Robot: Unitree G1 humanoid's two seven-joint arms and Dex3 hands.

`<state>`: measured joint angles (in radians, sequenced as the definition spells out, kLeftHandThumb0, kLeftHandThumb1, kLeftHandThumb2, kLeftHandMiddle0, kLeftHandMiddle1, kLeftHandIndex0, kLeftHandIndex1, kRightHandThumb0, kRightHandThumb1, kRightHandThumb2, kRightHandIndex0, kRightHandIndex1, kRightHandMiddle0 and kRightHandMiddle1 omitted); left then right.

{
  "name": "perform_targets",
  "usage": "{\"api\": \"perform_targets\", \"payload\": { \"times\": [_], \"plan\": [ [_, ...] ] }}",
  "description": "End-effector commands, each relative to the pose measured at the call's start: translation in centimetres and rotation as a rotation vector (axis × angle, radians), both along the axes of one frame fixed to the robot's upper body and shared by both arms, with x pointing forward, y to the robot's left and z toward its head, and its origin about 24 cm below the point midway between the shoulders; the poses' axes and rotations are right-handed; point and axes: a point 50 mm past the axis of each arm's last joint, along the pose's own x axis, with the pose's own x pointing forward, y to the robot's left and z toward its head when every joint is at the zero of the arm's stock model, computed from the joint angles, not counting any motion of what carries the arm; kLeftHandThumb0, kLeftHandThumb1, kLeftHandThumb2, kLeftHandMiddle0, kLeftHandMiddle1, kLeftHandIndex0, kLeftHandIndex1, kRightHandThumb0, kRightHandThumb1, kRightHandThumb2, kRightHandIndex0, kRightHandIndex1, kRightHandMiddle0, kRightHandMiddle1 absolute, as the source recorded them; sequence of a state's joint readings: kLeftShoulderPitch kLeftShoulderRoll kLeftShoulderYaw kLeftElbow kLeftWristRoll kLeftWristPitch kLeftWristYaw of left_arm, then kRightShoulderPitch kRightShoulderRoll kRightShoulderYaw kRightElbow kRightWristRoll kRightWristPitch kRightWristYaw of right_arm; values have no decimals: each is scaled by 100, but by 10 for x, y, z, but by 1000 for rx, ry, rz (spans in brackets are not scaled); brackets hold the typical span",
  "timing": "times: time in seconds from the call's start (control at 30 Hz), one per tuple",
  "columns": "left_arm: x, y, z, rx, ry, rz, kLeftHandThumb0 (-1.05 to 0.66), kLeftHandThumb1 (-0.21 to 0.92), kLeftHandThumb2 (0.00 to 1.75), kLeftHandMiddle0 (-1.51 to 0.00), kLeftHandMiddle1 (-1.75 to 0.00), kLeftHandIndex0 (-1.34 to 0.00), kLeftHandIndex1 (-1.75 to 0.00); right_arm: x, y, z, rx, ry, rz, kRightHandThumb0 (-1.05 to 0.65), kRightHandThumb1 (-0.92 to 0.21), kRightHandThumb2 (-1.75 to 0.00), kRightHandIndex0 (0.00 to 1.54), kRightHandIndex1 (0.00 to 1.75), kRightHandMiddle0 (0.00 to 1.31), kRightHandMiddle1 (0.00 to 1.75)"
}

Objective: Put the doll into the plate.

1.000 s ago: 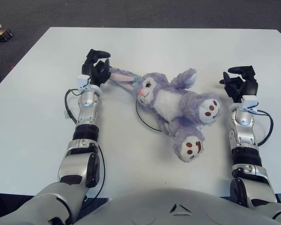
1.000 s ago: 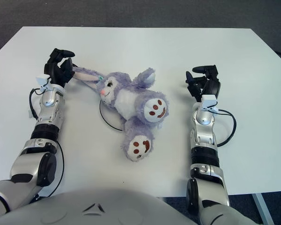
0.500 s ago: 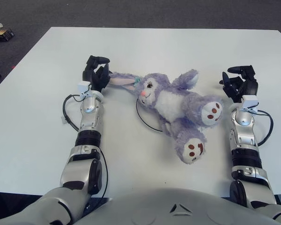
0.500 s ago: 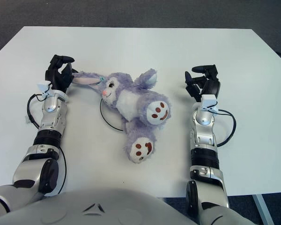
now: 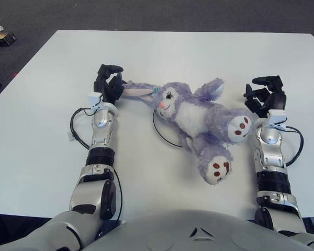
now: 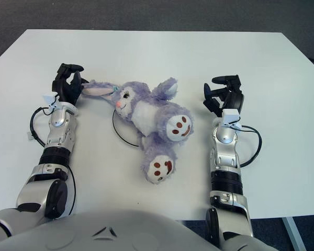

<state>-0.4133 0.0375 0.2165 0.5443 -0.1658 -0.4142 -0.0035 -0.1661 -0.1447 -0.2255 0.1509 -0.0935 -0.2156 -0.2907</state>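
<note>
Nearest, the robot's grey torso fills the bottom edge, with both forearms reaching forward over the white desk (image 5: 36,151). Purple rabbit doll (image 5: 196,117) lies on its back in the middle, sprawled diagonally: one brown-soled foot points toward the robot, the other sits just beside the right wrist, head and long ears angled away to the left. A thin dark arc (image 5: 165,137) shows on the desk under the doll's near flank; judged to be the plate's rim, mostly hidden by the body, so the doll looks to lie largely over the plate already, feet hanging past it. Cannot tell how far the rim extends beneath. Left hand (image 5: 108,85), further back on the left, has its dark fingers curled around the tip of the doll's long ear (image 5: 137,91), holding it. Right hand (image 5: 265,97), on the right at about the same depth, hangs near the doll's raised foot without touching it; fingers bent partway, loosely apart, holding nothing. Step in hand: final placing and settling of the doll. Next move, as I read it, calls for the left hand to let the ear go and draw clear without dragging the head off the rim. Beyond the desk, dark carpet (image 5: 172,13).
</note>
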Motion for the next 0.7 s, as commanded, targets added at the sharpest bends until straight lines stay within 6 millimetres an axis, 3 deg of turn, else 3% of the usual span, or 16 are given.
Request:
{"api": "perform_targets", "payload": {
  "times": [0.0,0.23,0.67],
  "plan": [
    [-7,-3,-12,-5,27,-7,-36,85,53,-83,-175,-32,-167,-4,3,-6,13,28,-10,-1,-49,-99,64,149,36,163],
    [-10,-7,-12,1,4,-4,-36,82,63,-79,-175,-27,-174,-3,4,-14,53,103,-24,-1,-45,-106,65,150,37,166],
    [-11,-10,-12,1,-1,7,-36,81,66,-79,-175,-27,-175,-2,3,-19,87,158,-12,-1,-42,-110,66,151,37,169]
  ]
}}
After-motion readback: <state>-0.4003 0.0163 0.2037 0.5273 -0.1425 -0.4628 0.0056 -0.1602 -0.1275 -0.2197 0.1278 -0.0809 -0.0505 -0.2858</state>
